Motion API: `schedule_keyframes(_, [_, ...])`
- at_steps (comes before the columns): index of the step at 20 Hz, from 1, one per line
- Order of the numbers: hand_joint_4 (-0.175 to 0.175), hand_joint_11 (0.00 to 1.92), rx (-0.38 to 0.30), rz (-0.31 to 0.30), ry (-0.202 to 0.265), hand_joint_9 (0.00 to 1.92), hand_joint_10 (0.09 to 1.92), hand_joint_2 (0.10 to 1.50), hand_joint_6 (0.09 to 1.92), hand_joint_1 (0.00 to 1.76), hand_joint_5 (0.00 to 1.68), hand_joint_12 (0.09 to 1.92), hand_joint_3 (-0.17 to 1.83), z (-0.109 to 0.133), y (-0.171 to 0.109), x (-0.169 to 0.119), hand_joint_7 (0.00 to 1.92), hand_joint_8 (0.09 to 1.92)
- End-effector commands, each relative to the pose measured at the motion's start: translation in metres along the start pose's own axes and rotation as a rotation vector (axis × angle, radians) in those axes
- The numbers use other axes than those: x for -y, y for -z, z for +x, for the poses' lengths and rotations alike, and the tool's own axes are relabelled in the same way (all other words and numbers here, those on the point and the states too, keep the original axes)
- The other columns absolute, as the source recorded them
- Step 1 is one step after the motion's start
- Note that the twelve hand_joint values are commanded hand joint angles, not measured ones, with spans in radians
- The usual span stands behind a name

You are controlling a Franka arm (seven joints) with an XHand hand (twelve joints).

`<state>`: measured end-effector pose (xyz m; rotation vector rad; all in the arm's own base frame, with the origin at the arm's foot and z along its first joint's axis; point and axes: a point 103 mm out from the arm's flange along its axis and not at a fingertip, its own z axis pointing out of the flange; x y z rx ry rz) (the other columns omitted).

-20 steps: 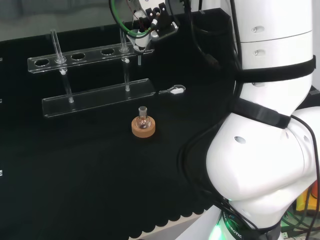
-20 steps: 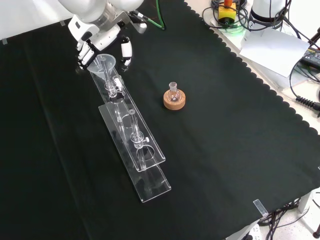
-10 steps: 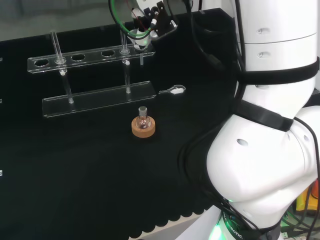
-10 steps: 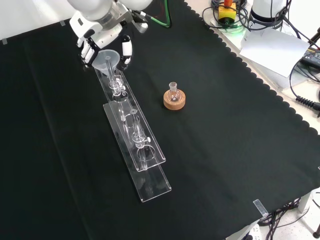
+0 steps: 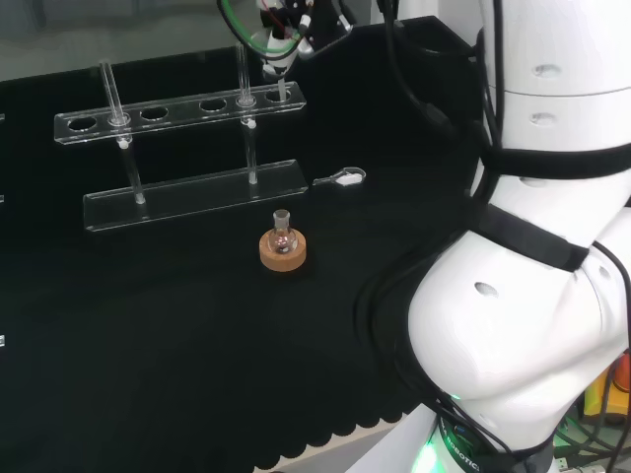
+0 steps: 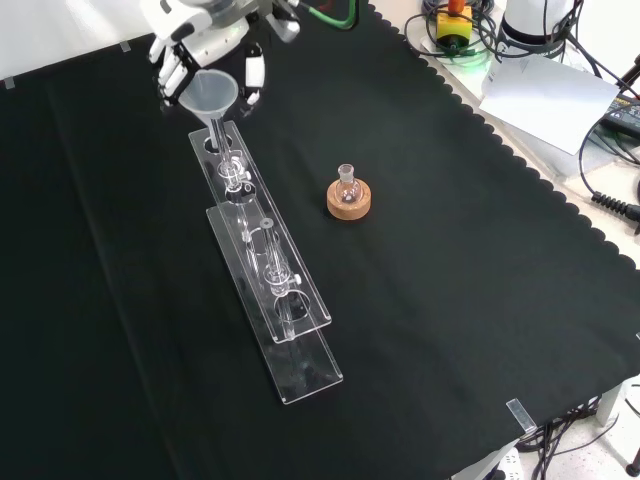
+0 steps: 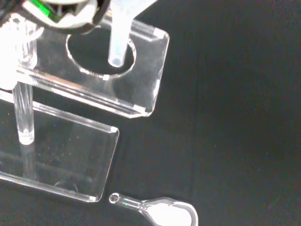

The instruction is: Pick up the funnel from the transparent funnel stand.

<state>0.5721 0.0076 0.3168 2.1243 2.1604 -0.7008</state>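
Hand (image 6: 205,50) grips funnel (image 6: 208,97) above funnel stand (image 6: 262,258)

The funnel (image 6: 210,93) is translucent white plastic, upright with its wide cone on top and its narrow stem pointing down, held between the curled fingers of the robot hand (image 6: 195,55). In the wrist view the stem tip hangs above the end hole of the clear funnel stand (image 6: 262,262), a long two-tier acrylic rack on the surface.

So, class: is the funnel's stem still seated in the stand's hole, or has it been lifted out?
Lifted out. In the wrist view the funnel stem tip hangs above the end hole of the transparent funnel stand, and the hand holds its cone upright.
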Motion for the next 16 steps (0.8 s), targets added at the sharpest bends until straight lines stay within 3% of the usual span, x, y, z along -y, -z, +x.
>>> schedule_keyframes(1, [0.007,0.65,0.030,-0.026,-0.040,0.98,0.44,0.66,0.71,0.92,0.75,1.24,0.68,-0.009,0.030,0.039,0.67,0.63])
schedule_keyframes(9, [0.010,0.67,0.030,-0.081,-0.103,1.00,0.44,0.66,0.73,0.93,0.76,1.24,0.69,-0.013,0.057,0.108,0.69,0.63])
schedule_keyframes(16, [0.012,0.68,0.020,-0.086,-0.123,1.01,0.44,0.66,0.75,0.93,0.77,1.23,0.69,-0.012,0.055,0.156,0.71,0.63])
